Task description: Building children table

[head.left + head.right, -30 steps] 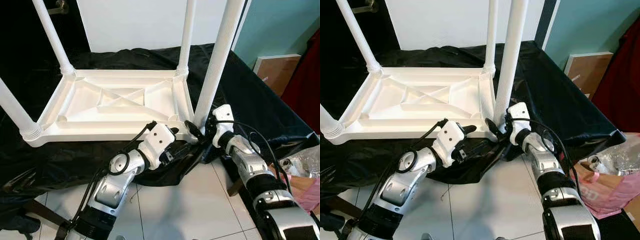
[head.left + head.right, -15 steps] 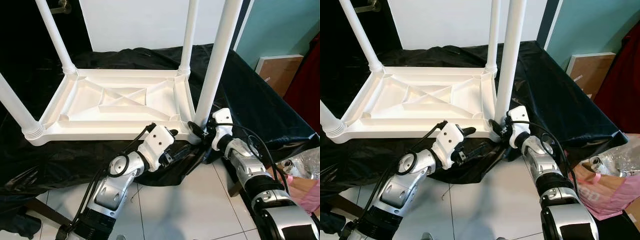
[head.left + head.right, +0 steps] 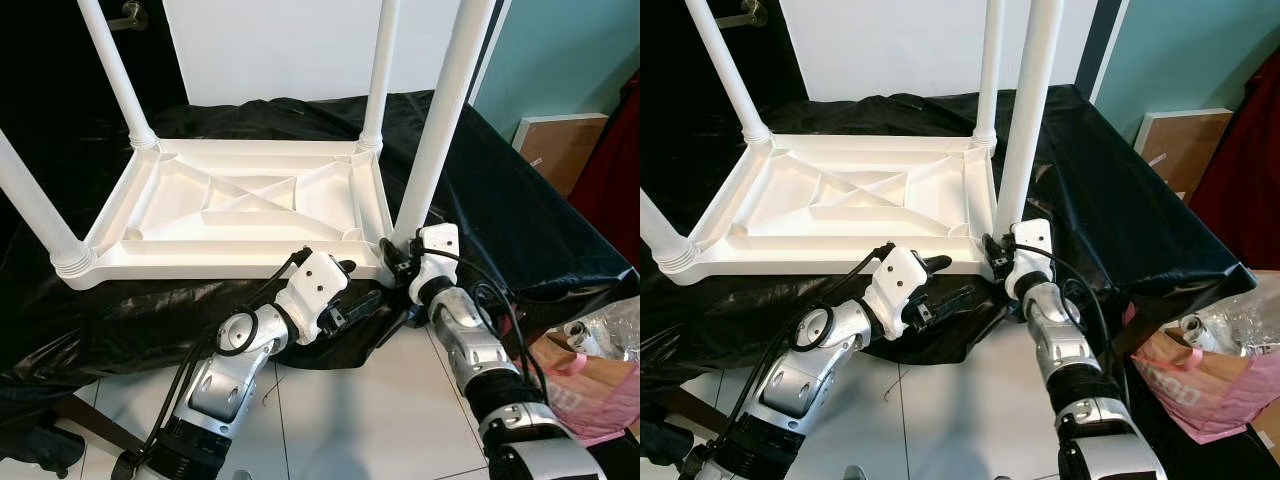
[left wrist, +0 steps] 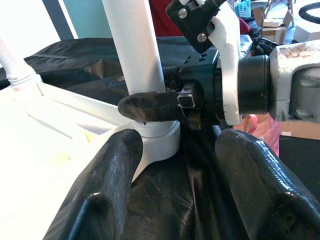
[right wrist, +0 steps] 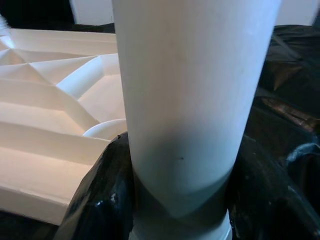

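Observation:
A white plastic children's table lies upside down on a black cloth, its legs pointing up. My right gripper is at the base of the near right leg, shut around it where it enters the corner socket. In the right wrist view the leg stands between the two black fingers, which touch it on both sides. My left gripper hangs open just below the same corner, over the cloth's edge. In the left wrist view its fingers frame the socket and the right gripper.
White tiled floor lies under my arms. A brown cardboard box leans against the teal wall at the right. A pink bag sits at the lower right. A white panel stands behind the table.
My right forearm has swung inward to the left, bringing its wrist closer against the leg's base. The left arm has held its place. The camera has shifted slightly.

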### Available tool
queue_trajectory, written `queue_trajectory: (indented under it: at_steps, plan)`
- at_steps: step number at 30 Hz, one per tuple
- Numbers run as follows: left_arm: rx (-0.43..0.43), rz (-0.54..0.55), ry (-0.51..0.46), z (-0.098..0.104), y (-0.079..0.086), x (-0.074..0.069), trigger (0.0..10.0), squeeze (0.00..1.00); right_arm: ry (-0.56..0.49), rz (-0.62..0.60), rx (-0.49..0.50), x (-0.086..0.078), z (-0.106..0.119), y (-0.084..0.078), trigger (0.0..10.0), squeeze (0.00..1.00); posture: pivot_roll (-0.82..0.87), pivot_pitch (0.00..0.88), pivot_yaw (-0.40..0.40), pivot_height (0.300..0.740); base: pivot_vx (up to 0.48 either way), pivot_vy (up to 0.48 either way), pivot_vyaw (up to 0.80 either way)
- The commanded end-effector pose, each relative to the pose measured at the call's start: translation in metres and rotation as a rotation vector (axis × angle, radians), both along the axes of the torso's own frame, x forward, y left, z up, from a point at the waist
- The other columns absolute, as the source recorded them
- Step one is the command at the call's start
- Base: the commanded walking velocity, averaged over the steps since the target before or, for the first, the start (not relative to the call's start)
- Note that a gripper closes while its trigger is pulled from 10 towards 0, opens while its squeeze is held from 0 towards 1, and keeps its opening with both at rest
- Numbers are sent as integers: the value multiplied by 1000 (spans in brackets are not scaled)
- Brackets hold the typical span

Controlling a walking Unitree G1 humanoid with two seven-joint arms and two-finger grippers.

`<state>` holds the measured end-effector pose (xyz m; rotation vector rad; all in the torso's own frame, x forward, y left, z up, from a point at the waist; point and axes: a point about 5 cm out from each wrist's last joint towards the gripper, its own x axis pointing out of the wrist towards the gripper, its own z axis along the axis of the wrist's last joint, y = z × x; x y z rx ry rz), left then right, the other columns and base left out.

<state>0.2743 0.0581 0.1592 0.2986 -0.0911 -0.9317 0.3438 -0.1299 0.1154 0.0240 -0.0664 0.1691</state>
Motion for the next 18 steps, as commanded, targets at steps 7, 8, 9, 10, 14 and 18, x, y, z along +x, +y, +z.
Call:
queue_trajectory:
  at_steps: [7,8,9,10,14,18]
  plan:
    - [-3,28,-4,0,-1,-1,10000,0,73,-193,44,-10,-17,1,10000,0,-4,42,-34,740,0,0,0]
    - [-2,28,-4,0,-1,0,10000,0,70,-185,40,-10,-16,2,10000,0,-11,44,-31,740,0,0,0]
    - [-2,28,-4,0,-1,0,10000,0,70,-185,40,-10,-16,2,10000,0,-11,44,-31,740,0,0,0]
    - [-1,27,-4,0,-1,0,10000,0,68,-179,36,-10,-15,2,10000,0,-12,45,-31,740,0,0,0]
    - [-3,27,-5,1,-2,1,10000,0,47,-162,15,-9,-11,0,10000,0,-14,48,-30,740,0,0,0]
    - [-5,26,-6,1,-3,1,10000,0,25,-127,-1,-8,-7,0,10000,0,-20,50,-28,740,0,0,0]
